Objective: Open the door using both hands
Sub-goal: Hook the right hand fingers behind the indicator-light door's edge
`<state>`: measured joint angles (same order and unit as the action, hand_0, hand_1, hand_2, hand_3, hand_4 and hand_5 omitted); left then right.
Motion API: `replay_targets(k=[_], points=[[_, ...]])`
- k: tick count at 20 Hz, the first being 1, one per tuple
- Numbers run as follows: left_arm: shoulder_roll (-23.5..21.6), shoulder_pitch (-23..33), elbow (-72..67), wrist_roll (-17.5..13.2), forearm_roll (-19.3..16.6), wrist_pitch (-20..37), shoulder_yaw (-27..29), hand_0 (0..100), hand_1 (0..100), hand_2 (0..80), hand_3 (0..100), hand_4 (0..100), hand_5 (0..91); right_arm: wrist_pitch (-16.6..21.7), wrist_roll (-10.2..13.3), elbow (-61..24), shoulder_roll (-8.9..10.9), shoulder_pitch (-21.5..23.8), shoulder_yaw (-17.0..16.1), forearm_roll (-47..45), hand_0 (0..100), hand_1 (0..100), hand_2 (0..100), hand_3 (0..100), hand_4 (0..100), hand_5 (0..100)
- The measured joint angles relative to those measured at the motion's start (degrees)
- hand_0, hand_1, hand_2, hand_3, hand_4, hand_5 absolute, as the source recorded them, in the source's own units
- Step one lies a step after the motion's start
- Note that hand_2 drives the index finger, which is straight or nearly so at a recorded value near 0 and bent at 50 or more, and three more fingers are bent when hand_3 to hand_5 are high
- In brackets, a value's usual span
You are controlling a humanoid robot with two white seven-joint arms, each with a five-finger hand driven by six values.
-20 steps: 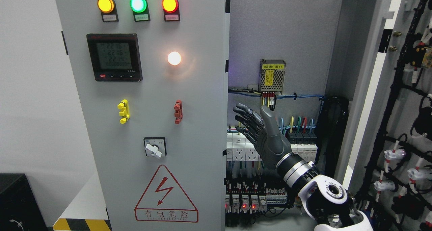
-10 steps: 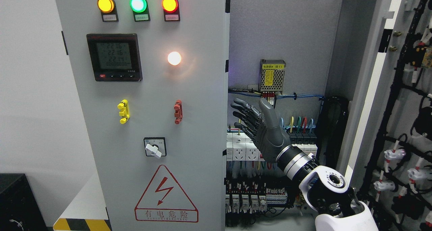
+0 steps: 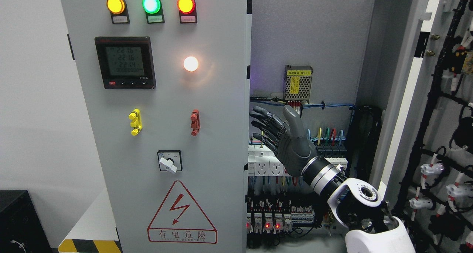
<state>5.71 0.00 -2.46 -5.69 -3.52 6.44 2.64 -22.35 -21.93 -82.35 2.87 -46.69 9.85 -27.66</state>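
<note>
The grey left cabinet door stands closed, carrying three lamps, a meter, a rotary switch and a warning triangle. The right door is swung wide open at the picture's right, its inner side strung with black cables. My right hand reaches up from the lower right into the open cabinet, fingers spread and empty, its fingertips just right of the left door's free edge, not visibly touching it. My left hand is out of sight.
Inside the cabinet sit a perforated power supply, white breakers and coloured wiring right behind my hand. A black box and a hazard-striped ledge lie at the lower left.
My right hand has moved a little to the left and upward, closer to the left door's edge. The fingers stay spread. The doors have not moved.
</note>
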Motion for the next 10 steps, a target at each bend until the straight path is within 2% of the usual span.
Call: replay_targets(k=[10], points=[[0.0, 0.0, 0.0, 0.0, 0.0, -0.2, 0.0, 0, 0, 0.0, 0, 0, 0.0, 0.0, -2.0, 2.0, 0.14, -0.6, -0.1, -0.4, 0, 0, 0, 0, 0, 0]])
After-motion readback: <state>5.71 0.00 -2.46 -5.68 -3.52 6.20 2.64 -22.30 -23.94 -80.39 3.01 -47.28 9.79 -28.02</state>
